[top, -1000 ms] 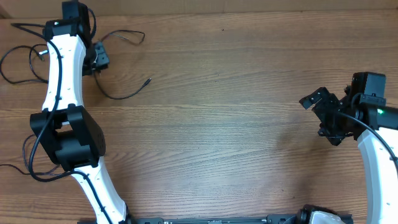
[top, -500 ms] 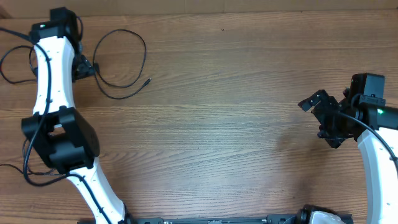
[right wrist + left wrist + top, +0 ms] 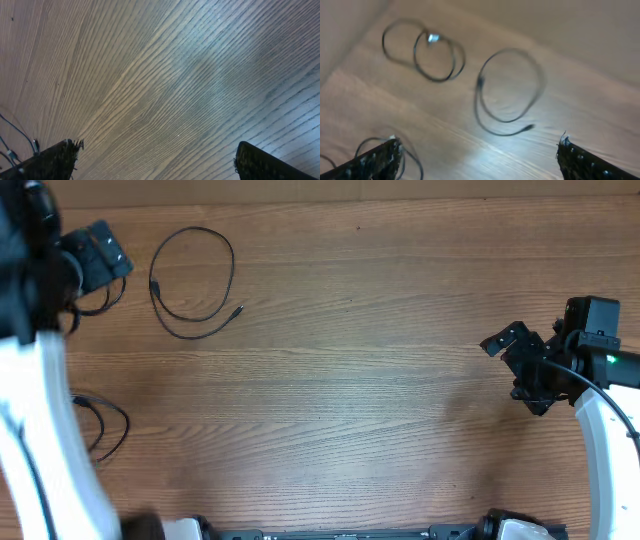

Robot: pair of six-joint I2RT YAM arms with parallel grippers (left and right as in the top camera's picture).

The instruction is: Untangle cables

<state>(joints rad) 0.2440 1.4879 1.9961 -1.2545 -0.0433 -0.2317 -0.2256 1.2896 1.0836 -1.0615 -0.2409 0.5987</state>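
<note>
Cables (image 3: 233,268): we count three separate loops on the counter (image 3: 400,380), around 9 to 10 o'clock, none crossing. We judge untangling nearly done; doubled coil (image 3: 433,37) perhaps left. Left jaws, right jaws gape wide, empty.

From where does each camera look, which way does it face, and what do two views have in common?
Overhead: above the table, looking straight down; both arms show, left arm blurred, right arm sharp.
Left wrist: above the table, tilted down at the cables; left gripper open.
Right wrist: looking at bare wood; right gripper open.
Shared: overhead and left wrist both show one loose cable loop.
</note>
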